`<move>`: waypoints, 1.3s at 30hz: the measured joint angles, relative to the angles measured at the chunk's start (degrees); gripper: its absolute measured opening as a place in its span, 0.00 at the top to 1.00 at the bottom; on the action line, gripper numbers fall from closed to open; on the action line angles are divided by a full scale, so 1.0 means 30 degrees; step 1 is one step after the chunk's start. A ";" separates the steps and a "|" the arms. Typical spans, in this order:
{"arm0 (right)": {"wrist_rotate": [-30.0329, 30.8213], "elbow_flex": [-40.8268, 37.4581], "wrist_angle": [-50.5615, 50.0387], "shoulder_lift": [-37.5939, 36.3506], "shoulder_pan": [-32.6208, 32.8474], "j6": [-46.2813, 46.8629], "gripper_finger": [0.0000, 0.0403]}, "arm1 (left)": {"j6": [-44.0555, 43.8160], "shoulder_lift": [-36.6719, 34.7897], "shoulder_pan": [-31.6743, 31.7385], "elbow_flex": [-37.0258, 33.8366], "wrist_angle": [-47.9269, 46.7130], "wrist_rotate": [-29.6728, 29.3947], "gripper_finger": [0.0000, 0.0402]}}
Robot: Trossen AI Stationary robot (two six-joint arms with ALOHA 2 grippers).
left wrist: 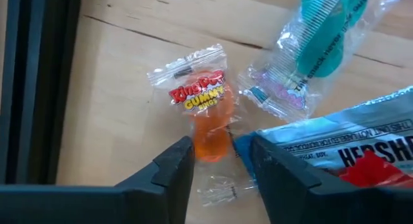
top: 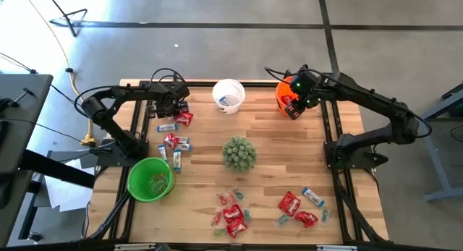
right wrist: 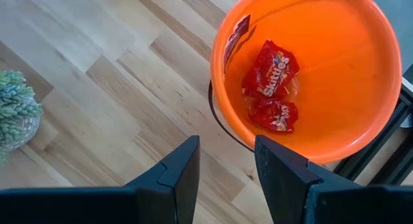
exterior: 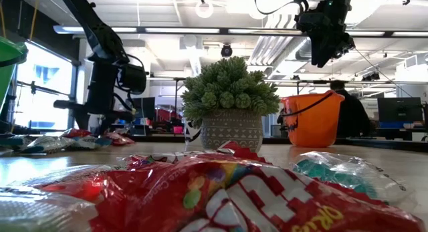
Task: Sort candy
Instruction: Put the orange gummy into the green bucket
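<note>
My left gripper point(left wrist: 222, 158) is open and points down at the far left candy pile point(top: 176, 132). Its fingertips stand on either side of the near end of an orange gummy ring in a clear wrapper point(left wrist: 208, 114), which lies flat on the wood. Whether they touch the wrapper I cannot tell. Beside it lie a teal sweet in a clear wrapper point(left wrist: 310, 50) and a silver-blue bar wrapper point(left wrist: 348, 137). My right gripper point(right wrist: 226, 166) hangs open, with nothing between its fingers, above the near rim of the orange bucket point(right wrist: 361, 127). The bucket holds three red packets point(right wrist: 271, 72).
A white bucket point(top: 228, 93) stands at the far middle and a green bucket point(top: 150, 180) at the near left. A green spiky plant in a pot point(top: 239, 153) sits mid-table. More candy lies near the front edge point(top: 231, 211) and front right point(top: 300, 206).
</note>
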 joint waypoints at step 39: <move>0.0022 0.0000 0.0160 0.0000 0.0000 0.1039 0.64 | 0.1201 -1.0808 -0.6414 0.1964 -0.2477 0.7491 1.00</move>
